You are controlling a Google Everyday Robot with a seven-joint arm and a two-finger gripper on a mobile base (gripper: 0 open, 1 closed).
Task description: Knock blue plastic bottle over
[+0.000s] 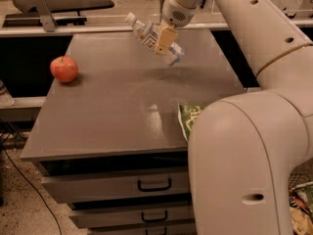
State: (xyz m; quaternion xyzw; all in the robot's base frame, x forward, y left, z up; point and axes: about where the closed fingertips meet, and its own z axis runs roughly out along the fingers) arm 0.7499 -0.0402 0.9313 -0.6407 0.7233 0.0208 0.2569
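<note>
Lab or workshop bay, not a home. I'm parked at a grey drawer cabinet (122, 111) with a flat top and stacked black-handled drawers (112, 186) under it. The floor (19, 217) is speckled and hard, with a loose black cable (30, 184) across it. Metal rails (73, 29) and a bracket stand (44, 9) sit behind. My gripper (165, 39) is over the far side of the top, against the blue plastic bottle (145, 33).

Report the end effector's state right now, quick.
End effector: over the far side of the table, against the tilted blue plastic bottle; closed.
</note>
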